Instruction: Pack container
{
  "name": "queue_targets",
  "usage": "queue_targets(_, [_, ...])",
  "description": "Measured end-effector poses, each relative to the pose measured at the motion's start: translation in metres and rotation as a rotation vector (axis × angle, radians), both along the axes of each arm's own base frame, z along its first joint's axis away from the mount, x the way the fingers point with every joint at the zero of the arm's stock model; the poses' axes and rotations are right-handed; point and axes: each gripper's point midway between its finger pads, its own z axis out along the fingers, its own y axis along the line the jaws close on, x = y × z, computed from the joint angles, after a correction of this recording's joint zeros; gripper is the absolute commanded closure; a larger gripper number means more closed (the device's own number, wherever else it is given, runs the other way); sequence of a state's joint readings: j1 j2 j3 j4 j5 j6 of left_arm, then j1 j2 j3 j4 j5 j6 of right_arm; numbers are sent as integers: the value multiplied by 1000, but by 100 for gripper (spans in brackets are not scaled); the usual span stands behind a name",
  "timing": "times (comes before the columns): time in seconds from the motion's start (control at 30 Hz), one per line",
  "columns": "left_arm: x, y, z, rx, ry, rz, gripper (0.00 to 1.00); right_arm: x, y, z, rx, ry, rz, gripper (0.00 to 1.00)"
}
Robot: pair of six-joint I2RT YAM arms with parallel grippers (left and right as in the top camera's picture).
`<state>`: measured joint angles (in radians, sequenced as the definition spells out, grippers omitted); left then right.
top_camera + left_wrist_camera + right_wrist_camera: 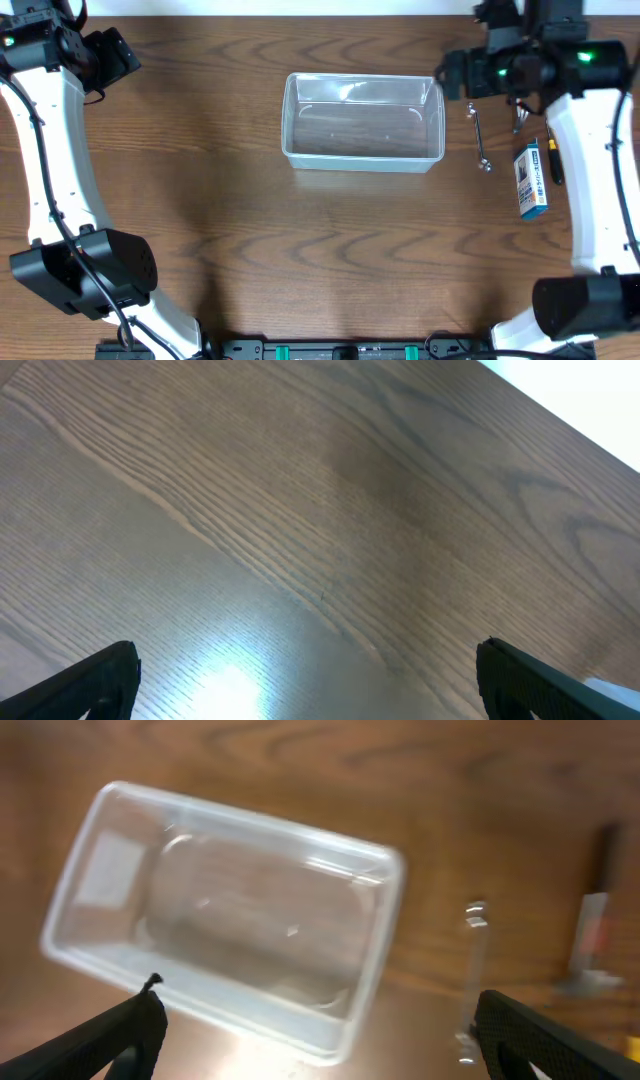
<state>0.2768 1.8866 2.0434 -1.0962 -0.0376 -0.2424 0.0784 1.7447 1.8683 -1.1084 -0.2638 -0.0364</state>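
A wood-grain tabletop (250, 250) seen from above, with one robot arm at each side. There is one tabletop, two arms and two hands. The left hand (305, 670) is at the far left corner, fingers spread wide and holding nothing, with only bare wood below it. The right hand (318, 1010) is just as wide open and empty, hanging near the container's right end. There is one container (362, 160), a clear tub standing upright and empty near the middle of the tabletop, somewhat toward the far edge. To its right lie one blue packet (530, 180), one slim silver wrench (479, 137), one dark thin tool (553, 160) just beside the packet, and possibly one more small metal piece (518, 120), half hidden under the right arm and too unclear to name. The tub looks light, so a finger catching its rim would likely slide or tip it. The packet and dark tool sit so close together that reaching for one may knock the other. The wrench lies flat and thin, so fingers may scrape the wood or slip off.
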Motion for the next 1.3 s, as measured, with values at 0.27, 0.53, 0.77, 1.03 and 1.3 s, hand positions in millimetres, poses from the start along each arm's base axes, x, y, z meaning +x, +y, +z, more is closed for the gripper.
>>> queue_targets(0.27, [0,0,0,0,0,0,2,8,3,-26,-5,74,-40,4])
queue_targets(0.53, [0,0,0,0,0,0,2,5,-11,-79,-89,247,-99,58])
queue_targets(0.77, [0,0,0,0,0,0,2,1,-18,-124,-147,377,-109,64])
queue_targets(1.03, [0,0,0,0,0,0,2,-1,-25,-159,-227,460,-89,59])
queue_targets(1.3, [0,0,0,0,0,0,2,-1,-27,-168,-248,474,-66,65])
